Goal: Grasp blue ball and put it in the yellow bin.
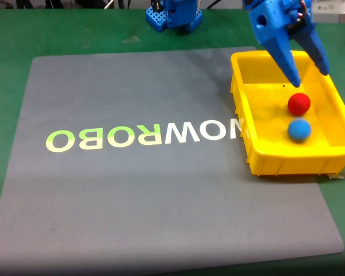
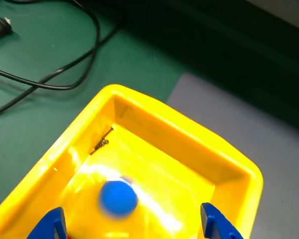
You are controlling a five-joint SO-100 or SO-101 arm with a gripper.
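Note:
The blue ball [image 1: 299, 130] lies on the floor of the yellow bin [image 1: 246, 129], just in front of a red ball [image 1: 299, 103]. In the wrist view the blue ball [image 2: 118, 197] rests on the bin's floor, inside the yellow bin [image 2: 189, 134], and looks slightly blurred. My blue gripper [image 1: 310, 79] hangs above the bin's back part, fingers spread apart and pointing down, nothing between them. Its two fingertips [image 2: 215, 226] show at the bottom of the wrist view, wide apart on either side of the ball and clear of it.
The bin stands on the right edge of a grey mat [image 1: 149, 190] printed with letters, on a green table [image 1: 11, 46]. The arm's blue base [image 1: 175, 14] is at the back. Black cables [image 2: 65, 69] lie on the green surface beside the bin.

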